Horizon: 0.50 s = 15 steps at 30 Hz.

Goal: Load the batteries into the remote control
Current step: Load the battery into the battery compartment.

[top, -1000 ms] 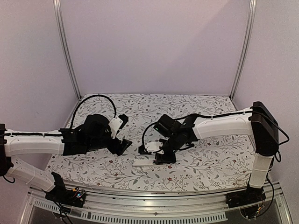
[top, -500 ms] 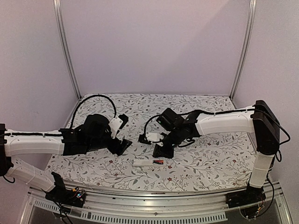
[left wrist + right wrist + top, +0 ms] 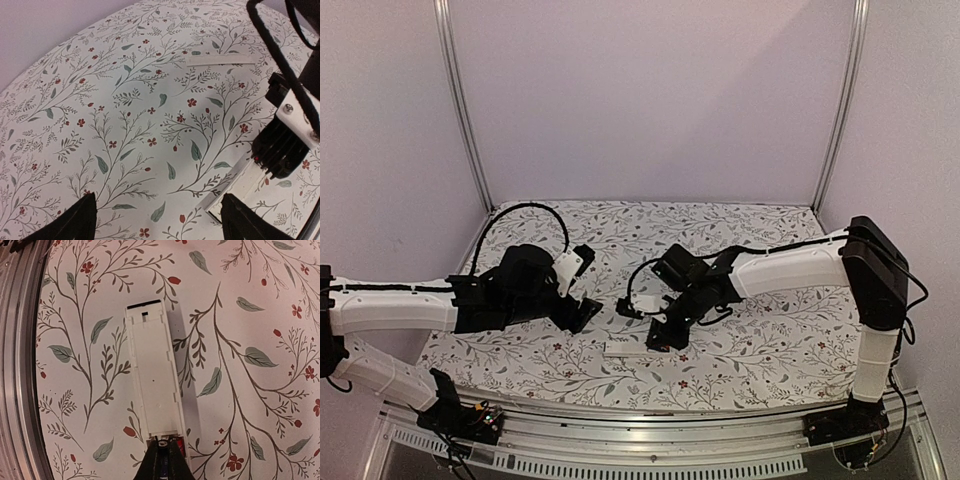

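The remote control (image 3: 152,385) lies flat on the floral cloth as a slim white bar, also in the top view (image 3: 623,348). My right gripper (image 3: 164,452) hangs over the remote's near end with its fingers pressed together and nothing clearly held. Under the tips I see a dark battery's metal end (image 3: 161,443). A sliver of the red-orange battery (image 3: 181,445) shows just right of it, at that same end. From above, the right gripper (image 3: 665,338) hides both batteries but for a bit of the red-orange one. My left gripper (image 3: 160,222) stands open over bare cloth, left of the remote's corner (image 3: 232,192).
A thin white strip (image 3: 220,60) lies flat on the cloth beyond the left gripper. The metal rail (image 3: 15,365) at the table's front edge runs close to the remote. Metal posts (image 3: 460,110) rise at the back corners.
Half a second ago the right gripper was lifted back, baring the red-orange battery at the remote's right end. It has come down over that end and its fingers have closed. The left arm stayed still.
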Available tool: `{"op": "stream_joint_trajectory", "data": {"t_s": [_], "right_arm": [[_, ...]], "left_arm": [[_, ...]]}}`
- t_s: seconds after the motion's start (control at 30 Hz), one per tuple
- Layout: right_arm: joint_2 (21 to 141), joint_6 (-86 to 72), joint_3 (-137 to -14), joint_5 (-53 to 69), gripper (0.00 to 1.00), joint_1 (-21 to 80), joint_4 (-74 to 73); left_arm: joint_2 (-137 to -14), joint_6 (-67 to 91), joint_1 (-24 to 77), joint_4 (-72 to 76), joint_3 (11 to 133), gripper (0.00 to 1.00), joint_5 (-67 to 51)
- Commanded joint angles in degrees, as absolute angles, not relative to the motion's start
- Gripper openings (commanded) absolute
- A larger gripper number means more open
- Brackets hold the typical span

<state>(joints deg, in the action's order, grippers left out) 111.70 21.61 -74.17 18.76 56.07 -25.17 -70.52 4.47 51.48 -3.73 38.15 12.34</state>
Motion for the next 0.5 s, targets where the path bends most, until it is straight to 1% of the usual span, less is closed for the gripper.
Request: {"op": "stream_joint_trajectory", "data": {"t_s": [0.0,0.27,0.47], "right_arm": [[113.30,20.75,-71.73,18.39,0.05,55.98,-24.56],[112.13,20.57,-69.06,17.33,0.05,55.98,-24.12],[112.76,20.80,-68.51,13.44,0.05,56.16,-26.20]], "left_arm": [[-70.75,4.48,50.78,-3.55,38.07,0.86,12.57],[-70.97,4.49,50.80,-3.51,38.06,0.86,12.57],[-71.02,4.40,50.86,-3.78,38.17,0.86,12.66]]}}
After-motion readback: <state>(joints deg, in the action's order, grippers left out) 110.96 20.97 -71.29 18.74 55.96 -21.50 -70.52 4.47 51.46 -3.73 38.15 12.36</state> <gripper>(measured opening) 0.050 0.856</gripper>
